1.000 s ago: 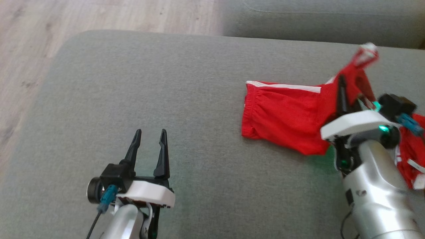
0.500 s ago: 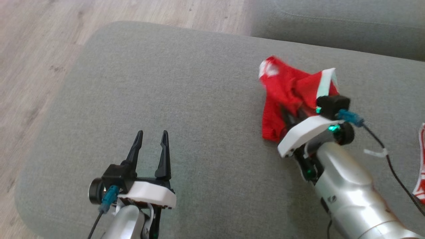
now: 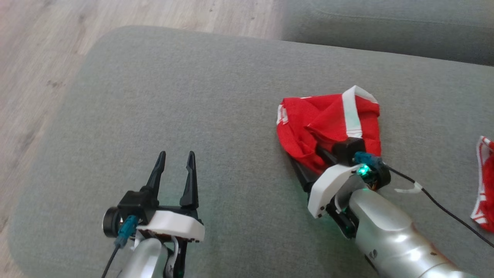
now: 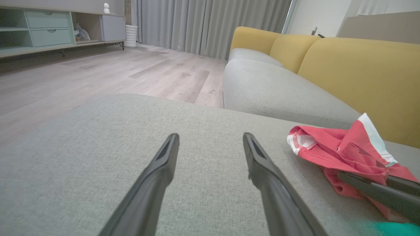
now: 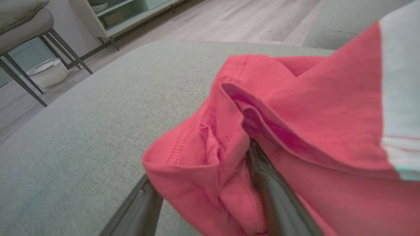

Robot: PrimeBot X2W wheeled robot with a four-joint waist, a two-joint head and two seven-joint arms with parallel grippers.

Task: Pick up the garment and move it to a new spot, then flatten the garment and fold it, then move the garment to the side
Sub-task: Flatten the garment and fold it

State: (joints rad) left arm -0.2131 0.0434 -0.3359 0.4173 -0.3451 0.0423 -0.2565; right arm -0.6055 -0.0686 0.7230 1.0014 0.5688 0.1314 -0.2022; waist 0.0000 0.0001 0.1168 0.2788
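The red garment lies in a crumpled heap on the right half of the grey seat cushion, nearer the far edge than the near one. A white stripe is folded up over the top of the heap. The right gripper is pushed into the near side of the heap, its fingers spread apart with loose cloth draped over and between them, pinching nothing. The left gripper hangs over the near left part of the cushion, well apart from the cloth, fingers wide and empty. The garment looks thin, light and limp, so it will likely sag, bunch and trail from any single grip, and it may drag on the rough upholstery. A doubled, stitched hem probably gives the surest hold. Taking two well-separated edge points, one per arm, should help pull it flat. A second red cloth lies at the cushion's right edge.
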